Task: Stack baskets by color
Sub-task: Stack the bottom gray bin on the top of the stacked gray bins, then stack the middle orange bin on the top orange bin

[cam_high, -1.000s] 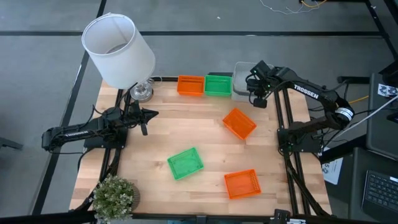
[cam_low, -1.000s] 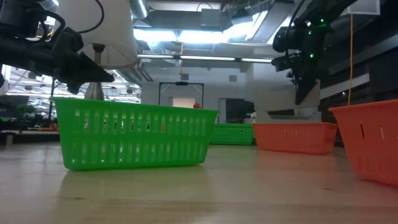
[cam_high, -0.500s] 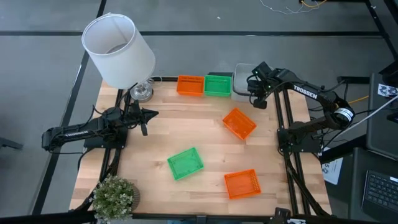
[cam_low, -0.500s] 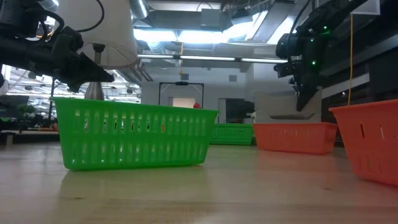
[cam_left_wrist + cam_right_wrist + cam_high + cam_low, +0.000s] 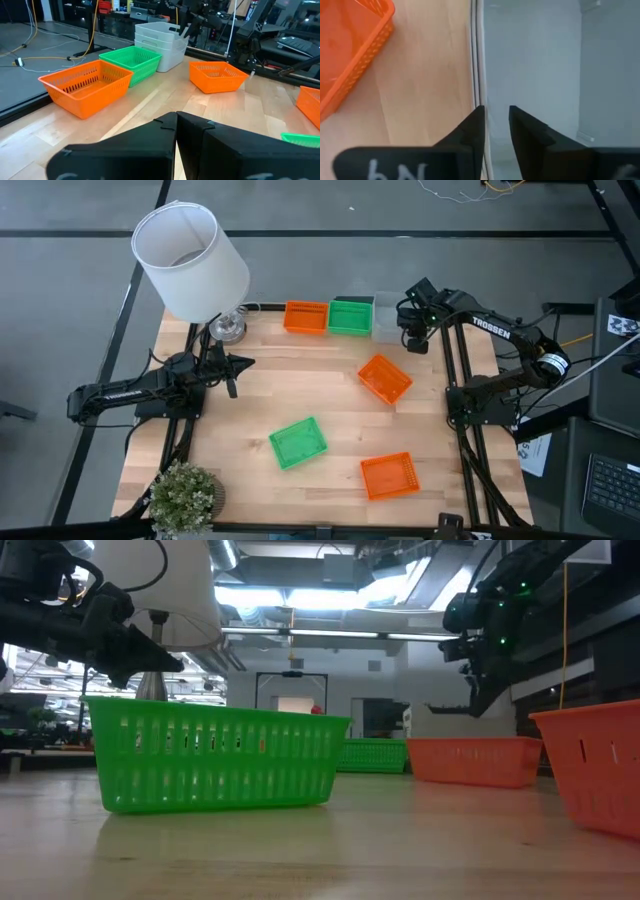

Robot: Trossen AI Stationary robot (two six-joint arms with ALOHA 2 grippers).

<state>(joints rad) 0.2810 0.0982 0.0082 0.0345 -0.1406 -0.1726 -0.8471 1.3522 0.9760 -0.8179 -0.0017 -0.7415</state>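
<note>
A stack of pale grey-white baskets (image 5: 385, 317) stands at the table's far right, beside a green basket (image 5: 350, 316) and an orange basket (image 5: 306, 317). Loose on the table are an orange basket (image 5: 385, 378), a green basket (image 5: 298, 442) and an orange basket (image 5: 389, 476). My right gripper (image 5: 496, 112) hangs open, pointing down over the top white basket's rim (image 5: 477, 75), one finger above the rim and the other above the inside. My left gripper (image 5: 240, 365) is shut and level at the table's left, holding nothing.
A white lampshade (image 5: 190, 260) on a glass foot (image 5: 227, 328) stands at the far left corner. A small potted plant (image 5: 183, 495) sits at the near left corner. Bare wood lies between the loose baskets in the middle of the table.
My right gripper has let go of a white basket. The basket, held higher over the far right corner before, has dropped and now sits level on the white stack. The gripper itself has stayed above it.
</note>
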